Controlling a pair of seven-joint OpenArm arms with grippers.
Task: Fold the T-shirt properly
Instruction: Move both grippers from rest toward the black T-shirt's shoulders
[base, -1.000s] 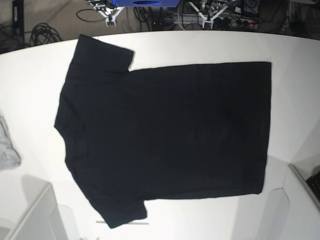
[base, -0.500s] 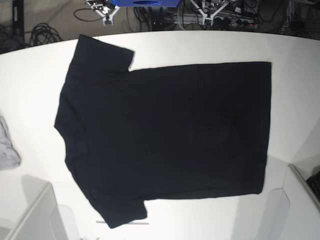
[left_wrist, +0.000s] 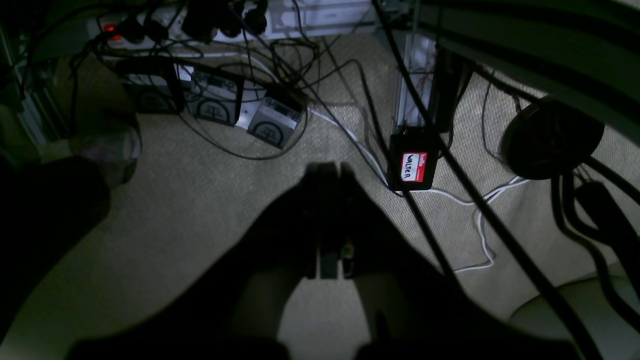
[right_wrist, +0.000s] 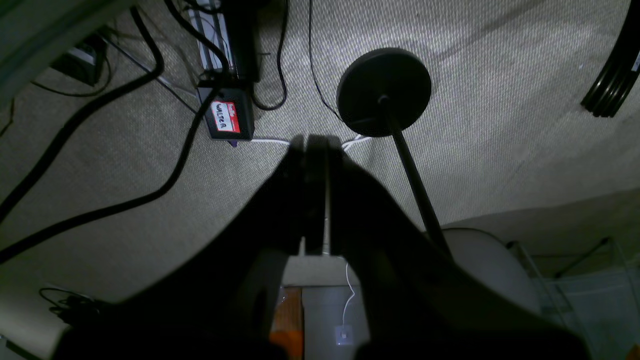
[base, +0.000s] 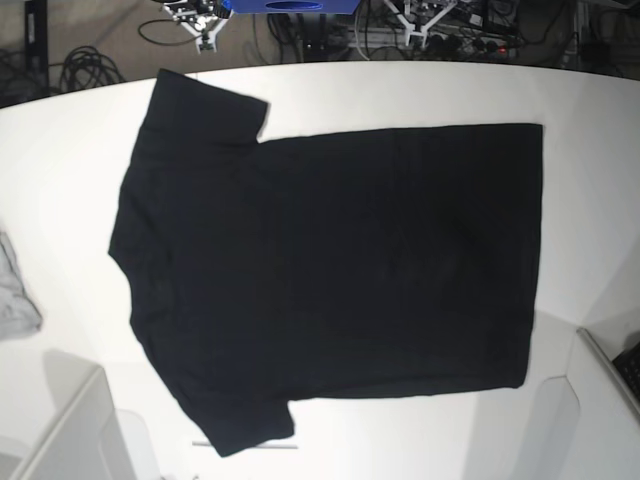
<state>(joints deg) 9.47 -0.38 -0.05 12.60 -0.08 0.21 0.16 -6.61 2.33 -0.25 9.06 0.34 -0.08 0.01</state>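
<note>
The black T-shirt (base: 330, 270) lies spread flat on the white table (base: 60, 170) in the base view, neck to the left and hem to the right. One sleeve points to the far edge and the other to the near edge. Its upper side is plain black. Both grippers are off the table, over carpeted floor. In the left wrist view my left gripper (left_wrist: 330, 172) is shut with nothing in it. In the right wrist view my right gripper (right_wrist: 315, 142) is likewise shut and holds nothing. Neither touches the shirt.
A small light-grey cloth (base: 15, 300) lies at the table's left edge. White box rims stand at the near left (base: 75, 425) and near right (base: 600, 385). Below the grippers are cables, a black power adapter (left_wrist: 412, 165) and a round black stand base (right_wrist: 384, 90).
The T-shirt has not moved. The white arm parts beyond the table's far edge have shifted slightly to the left and further away.
</note>
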